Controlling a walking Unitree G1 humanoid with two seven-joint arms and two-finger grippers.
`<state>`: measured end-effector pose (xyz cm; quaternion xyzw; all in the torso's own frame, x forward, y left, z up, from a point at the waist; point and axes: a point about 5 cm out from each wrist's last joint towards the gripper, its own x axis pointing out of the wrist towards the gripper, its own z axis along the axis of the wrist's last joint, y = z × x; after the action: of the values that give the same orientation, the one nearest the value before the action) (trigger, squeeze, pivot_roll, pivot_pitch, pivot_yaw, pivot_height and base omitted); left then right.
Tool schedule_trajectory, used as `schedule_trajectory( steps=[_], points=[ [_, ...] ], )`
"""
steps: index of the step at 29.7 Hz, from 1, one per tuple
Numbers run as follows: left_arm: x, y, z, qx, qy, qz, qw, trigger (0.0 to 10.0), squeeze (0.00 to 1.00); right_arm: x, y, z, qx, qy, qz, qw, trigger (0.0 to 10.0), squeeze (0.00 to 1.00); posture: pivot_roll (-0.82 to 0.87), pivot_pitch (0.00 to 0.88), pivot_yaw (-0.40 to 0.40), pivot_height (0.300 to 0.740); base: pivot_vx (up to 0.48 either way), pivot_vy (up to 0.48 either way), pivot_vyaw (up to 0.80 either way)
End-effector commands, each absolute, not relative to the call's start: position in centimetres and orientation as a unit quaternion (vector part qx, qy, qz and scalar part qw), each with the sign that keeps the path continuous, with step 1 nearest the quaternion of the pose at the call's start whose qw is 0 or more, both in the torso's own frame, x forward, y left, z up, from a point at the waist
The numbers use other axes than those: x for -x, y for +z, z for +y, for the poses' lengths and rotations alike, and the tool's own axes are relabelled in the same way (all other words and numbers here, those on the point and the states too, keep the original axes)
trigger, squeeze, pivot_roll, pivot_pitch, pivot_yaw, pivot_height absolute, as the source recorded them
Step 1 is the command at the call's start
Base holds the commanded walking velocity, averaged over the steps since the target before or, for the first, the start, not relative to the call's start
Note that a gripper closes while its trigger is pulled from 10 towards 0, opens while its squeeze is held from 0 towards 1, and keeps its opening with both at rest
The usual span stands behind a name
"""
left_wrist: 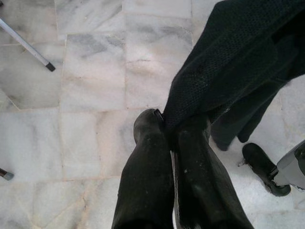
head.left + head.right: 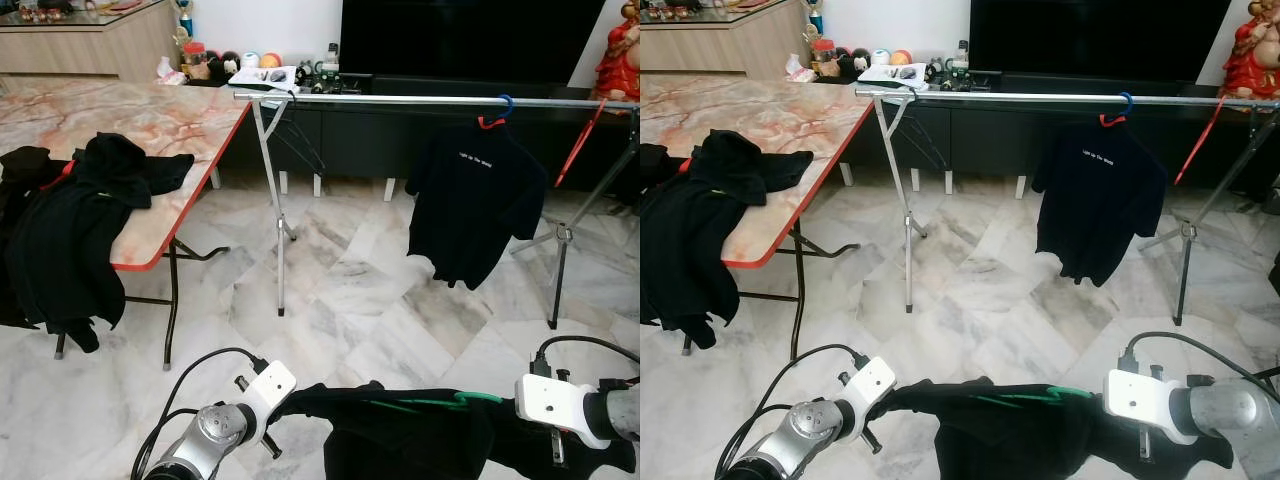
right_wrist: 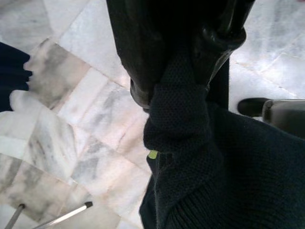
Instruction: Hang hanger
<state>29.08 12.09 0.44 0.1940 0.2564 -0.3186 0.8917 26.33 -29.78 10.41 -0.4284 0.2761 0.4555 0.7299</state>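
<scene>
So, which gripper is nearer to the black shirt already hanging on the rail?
Right. The right gripper holds the dark garment roughly below the hanging black shirt; the left gripper grips it farther toward the table side.

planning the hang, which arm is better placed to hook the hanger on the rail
Right, probably. The green trim runs toward the right gripper, which pinches the shirt beside it; the left gripper holds the far shoulder. The rail is ahead.

White print on the hanging black shirt (image 2: 474, 195) seems unreadably small.
</scene>
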Motion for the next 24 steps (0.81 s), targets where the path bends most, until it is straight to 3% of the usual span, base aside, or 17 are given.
schedule_trajectory(
  steps=[1, 3, 8, 15, 16, 21, 24],
  points=[
    [-28.5, -0.4, 13.7, -0.207, -0.301, 0.287, 0.886, 0.0, 0.0, -26.6, 11.0, -30.4, 0.448, 0.44, 0.278, 0.727, 0.0, 0.0, 0.04, 0.088, 0.033, 0.74, 0.0, 0.0, 0.0],
    [-28.6, -0.3, 13.7, -0.207, -0.301, 0.287, 0.886, 0.0, 0.0, -26.7, 10.6, -30.0, 0.452, 0.443, 0.275, 0.723, 0.0, 0.0, 0.04, 0.087, 0.032, 0.74, 0.0, 0.0, 0.0],
    [-29.6, 1.1, 13.5, -0.194, -0.298, 0.251, 0.9, 0.0, 0.0, -26.3, 8.4, -28.1, 0.481, 0.476, 0.288, 0.678, 0.0, 0.0, 0.05, 0.083, 0.028, 0.74, 0.0, 0.0, 0.0],
    [-30.7, 3.4, 12.6, -0.139, -0.327, 0.207, 0.912, 0.0, 0.0, -26.7, 6.4, -26.9, 0.504, 0.461, 0.288, 0.671, 0.0, 0.0, 0.06, 0.08, 0.028, 0.74, 0.0, 0.0, 0.0],
    [-30.6, 3.8, 12.3, -0.127, -0.352, 0.203, 0.905, 0.0, 0.0, -27.1, 6.2, -26.3, 0.501, 0.45, 0.276, 0.686, 0.0, 0.0, 0.06, 0.078, 0.027, 0.74, 0.0, 0.0, 0.0],
    [-30.0, 4.3, 11.6, -0.109, -0.402, 0.204, 0.886, 0.0, 0.0, -28.0, 6.0, -25.5, 0.509, 0.418, 0.254, 0.708, 0.0, 0.0, 0.06, 0.076, 0.028, 0.74, 0.0, 0.0, 0.0],
    [-29.1, 4.8, 11.1, -0.108, -0.456, 0.214, 0.857, 0.0, 0.0, -29.0, 5.9, -24.7, 0.508, 0.378, 0.23, 0.739, 0.0, 0.0, 0.06, 0.076, 0.029, 0.74, 0.0, 0.0, 0.0]
  ],
)
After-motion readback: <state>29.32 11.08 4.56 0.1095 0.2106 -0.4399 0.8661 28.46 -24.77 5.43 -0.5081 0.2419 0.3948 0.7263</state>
